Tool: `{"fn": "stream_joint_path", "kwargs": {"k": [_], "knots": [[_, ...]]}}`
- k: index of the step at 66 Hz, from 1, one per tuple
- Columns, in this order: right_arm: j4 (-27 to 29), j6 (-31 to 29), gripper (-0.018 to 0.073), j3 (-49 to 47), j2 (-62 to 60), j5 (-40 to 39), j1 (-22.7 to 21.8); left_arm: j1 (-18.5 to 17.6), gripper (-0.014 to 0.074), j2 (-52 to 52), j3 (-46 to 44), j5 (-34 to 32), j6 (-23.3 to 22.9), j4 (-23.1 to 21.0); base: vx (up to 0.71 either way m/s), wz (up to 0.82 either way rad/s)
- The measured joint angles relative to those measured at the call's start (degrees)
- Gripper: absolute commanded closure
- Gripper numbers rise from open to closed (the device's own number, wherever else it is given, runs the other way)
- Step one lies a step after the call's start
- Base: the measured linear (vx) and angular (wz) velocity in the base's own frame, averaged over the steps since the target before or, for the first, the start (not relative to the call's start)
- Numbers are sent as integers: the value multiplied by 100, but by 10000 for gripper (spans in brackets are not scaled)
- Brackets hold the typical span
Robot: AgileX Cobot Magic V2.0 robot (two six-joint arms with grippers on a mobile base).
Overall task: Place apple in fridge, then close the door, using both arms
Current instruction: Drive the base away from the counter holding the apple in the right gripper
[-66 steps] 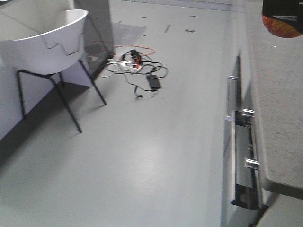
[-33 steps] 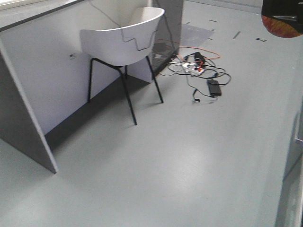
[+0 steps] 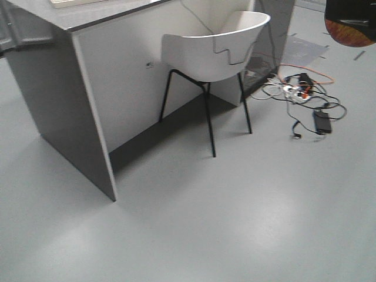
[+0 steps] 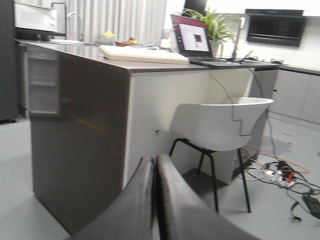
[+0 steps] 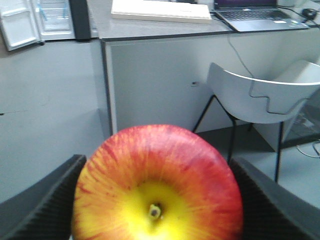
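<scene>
Right gripper (image 5: 157, 202) with jaws clamped on the apple (image 5: 160, 165), left gripper (image 4: 155, 200) with jaws closed empty; bare floor (image 5: 50, 115) rounds the counter (image 5: 150, 27) edge toward the fridge (image 5: 55, 17) at 11 o'clock.

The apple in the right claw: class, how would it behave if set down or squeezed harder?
The apple looks round and smooth, so it would probably roll if released on a flat surface. The right claw has ribbed pads that likely curb slipping. It seems firm, yet hard squeezing could bruise it.
</scene>
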Motion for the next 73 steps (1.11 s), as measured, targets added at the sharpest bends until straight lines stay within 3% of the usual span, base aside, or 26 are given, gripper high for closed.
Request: {"fn": "stream_joint_path", "kwargs": {"k": [73], "knots": [[5,0,450,0,0,0,0,0,603,0,0,0,0,0,2,40]]}}
